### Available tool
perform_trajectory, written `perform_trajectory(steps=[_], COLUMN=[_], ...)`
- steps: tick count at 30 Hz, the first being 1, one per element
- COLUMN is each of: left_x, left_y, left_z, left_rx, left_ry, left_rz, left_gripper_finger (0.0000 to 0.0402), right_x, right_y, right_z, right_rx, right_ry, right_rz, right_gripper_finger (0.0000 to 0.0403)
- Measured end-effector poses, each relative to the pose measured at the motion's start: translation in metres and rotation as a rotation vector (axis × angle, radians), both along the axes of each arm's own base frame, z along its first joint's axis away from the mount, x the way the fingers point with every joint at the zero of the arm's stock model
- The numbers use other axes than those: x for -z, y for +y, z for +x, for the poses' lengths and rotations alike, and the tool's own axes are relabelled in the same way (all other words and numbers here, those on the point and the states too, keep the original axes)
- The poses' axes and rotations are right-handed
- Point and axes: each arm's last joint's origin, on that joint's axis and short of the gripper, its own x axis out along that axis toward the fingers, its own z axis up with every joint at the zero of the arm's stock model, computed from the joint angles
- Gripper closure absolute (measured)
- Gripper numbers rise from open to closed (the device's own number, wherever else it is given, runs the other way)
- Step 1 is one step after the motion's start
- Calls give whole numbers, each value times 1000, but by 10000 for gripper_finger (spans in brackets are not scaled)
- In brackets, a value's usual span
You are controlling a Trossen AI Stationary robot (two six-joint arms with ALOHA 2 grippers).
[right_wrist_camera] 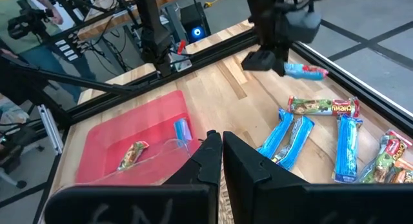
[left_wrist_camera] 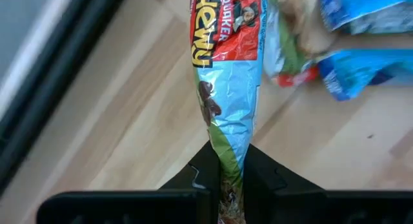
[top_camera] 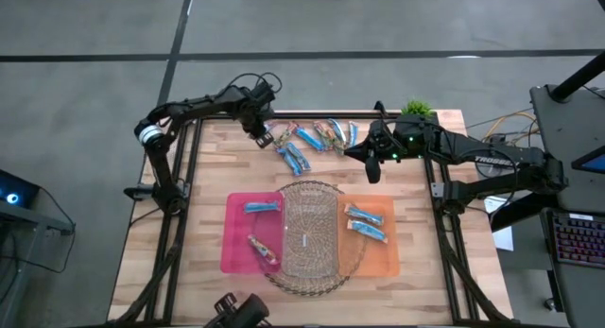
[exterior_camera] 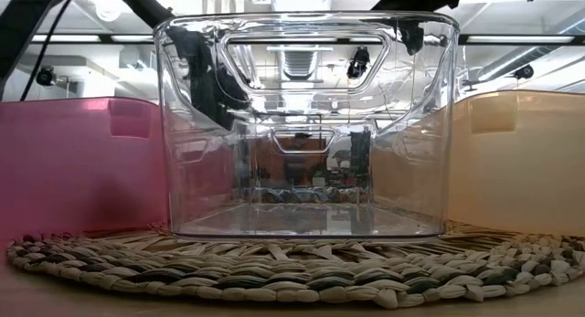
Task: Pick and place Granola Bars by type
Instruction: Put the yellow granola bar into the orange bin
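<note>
- The left gripper (top_camera: 262, 135) sits at the upper left of the high view, over the far edge of the wooden table (top_camera: 213, 167). Its fingers are pinched almost together on the crimped end of one granola bar (left_wrist_camera: 226, 88).
- In the left wrist view that held bar fills the middle of the frame. Its wrapper is red at the top, light blue lower down, with a green band near the pinched end.
- Readable on the held wrapper: "QUAKER" in white and part of "Chewy" in yellow, on the red area.
- The right gripper (top_camera: 371, 167) is right of centre in the high view, above the table beside the loose bars. Its fingers are fully closed on nothing.
- The loose granola bars (top_camera: 317, 139) lie in a scatter at upper centre of the high view, most blue, some tan with red and green.
- The pink tray (top_camera: 236, 243) at lower left of centre holds two bars, one blue and one brown.
- The orange tray (top_camera: 378, 257) at lower right of centre holds two blue bars.
- A clear bin (top_camera: 312, 229) stands between the trays on a woven mat (exterior_camera: 292, 267).
</note>
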Motion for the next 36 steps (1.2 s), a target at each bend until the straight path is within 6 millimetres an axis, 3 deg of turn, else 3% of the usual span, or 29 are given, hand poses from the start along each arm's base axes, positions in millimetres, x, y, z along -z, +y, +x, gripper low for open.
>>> perform_trajectory(steps=[8, 19, 36], left_x=[-45, -99, -122], left_y=[-18, -72, -162], left_z=[-8, -10, 23], left_rx=[3, 70, 293], left_ry=[-106, -289, -441], left_rz=[81, 137, 21], left_gripper_finger=[379, 379, 379], right_x=[0, 0, 0], right_y=[0, 0, 0], right_z=[0, 0, 0], right_rx=[3, 7, 14], right_ry=[1, 1, 2], right_rz=[-5, -3, -5], right_gripper_finger=[394, 394, 394])
